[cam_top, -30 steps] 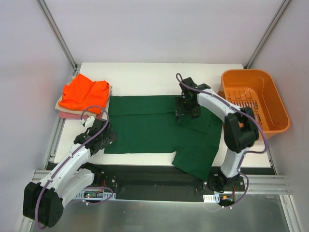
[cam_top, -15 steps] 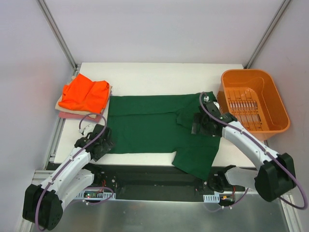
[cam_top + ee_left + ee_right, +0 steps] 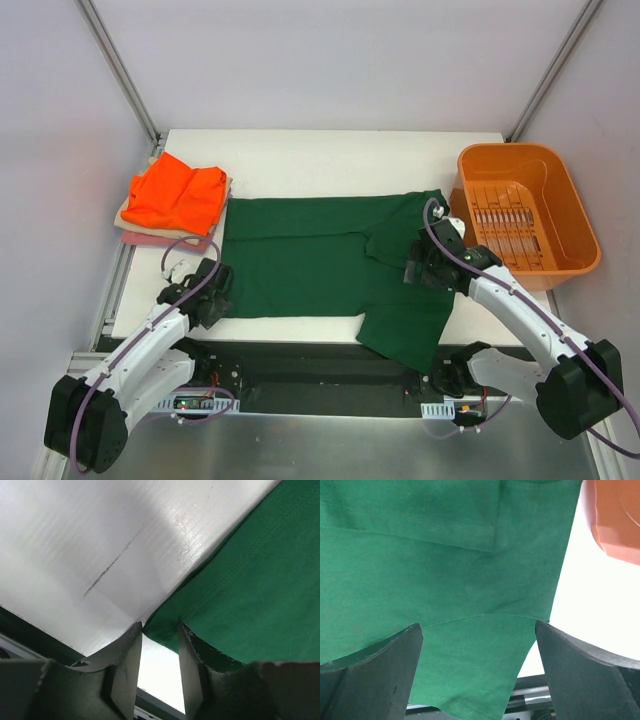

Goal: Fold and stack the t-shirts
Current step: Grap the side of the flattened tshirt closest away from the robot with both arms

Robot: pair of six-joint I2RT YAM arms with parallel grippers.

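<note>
A dark green t-shirt [image 3: 300, 260] lies partly folded on the table, its right sleeve hanging over the near edge. My left gripper [image 3: 213, 292] is down at the shirt's near-left corner. In the left wrist view the jaws of this gripper [image 3: 160, 625] stand narrowly apart, and the corner of the green shirt [image 3: 250, 590] lies between their tips. My right gripper [image 3: 425, 268] hovers wide open over the shirt's right side. Only green cloth [image 3: 445, 570] lies below the open right gripper [image 3: 477, 627]. An orange t-shirt [image 3: 178, 195] lies folded on pale cream and pink ones [image 3: 140, 232] at the back left.
An orange plastic basket [image 3: 505, 150] stands at the right edge of the table, and its corner [image 3: 615, 515] shows in the right wrist view. White table [image 3: 100, 540] lies bare beside the shirt's left edge. Black rails run along the near edge.
My left gripper's jaws have narrowed around the shirt's near-left corner. My right gripper has moved from the shirt's upper middle to its right side and toward me.
</note>
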